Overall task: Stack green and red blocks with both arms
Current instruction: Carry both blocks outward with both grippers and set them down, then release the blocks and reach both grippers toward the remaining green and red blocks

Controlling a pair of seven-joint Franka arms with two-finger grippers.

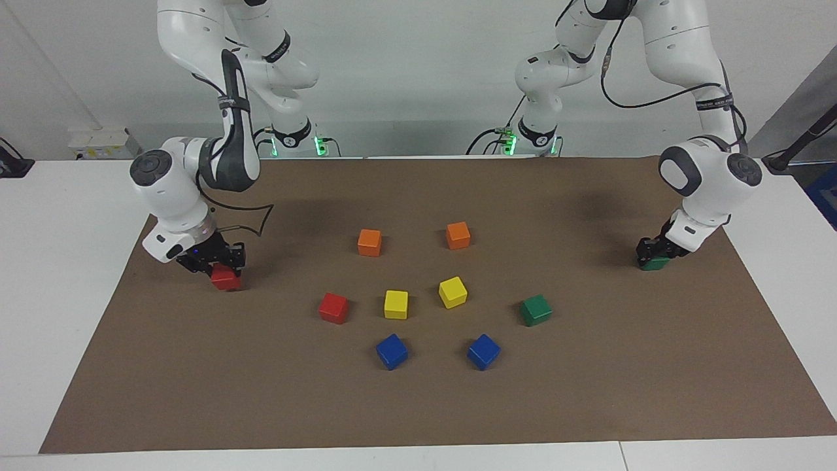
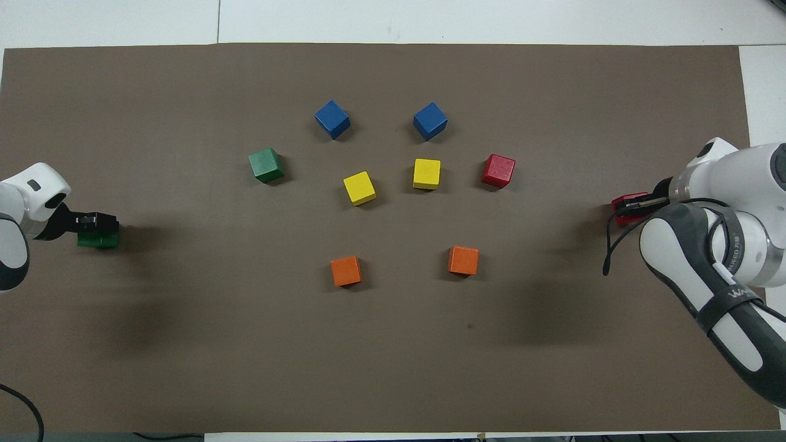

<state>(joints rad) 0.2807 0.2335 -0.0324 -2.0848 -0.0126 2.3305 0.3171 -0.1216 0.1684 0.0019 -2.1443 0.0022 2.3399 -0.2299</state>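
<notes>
From the facing view we look down from high across the table toward the two arm bases, with the whole brown mat [image 1: 418,405] below them. From the overhead view we look steeply down from above the robots' end — the mat [image 2: 393,368] fills it. Both share the mat and the cluster of cubes — turned half a turn.

Only one partial marking reads: white letters "WA" on the dark band of the right arm [image 2: 731,294], at about four o'clock in the overhead view. Nothing else is legible.
</notes>
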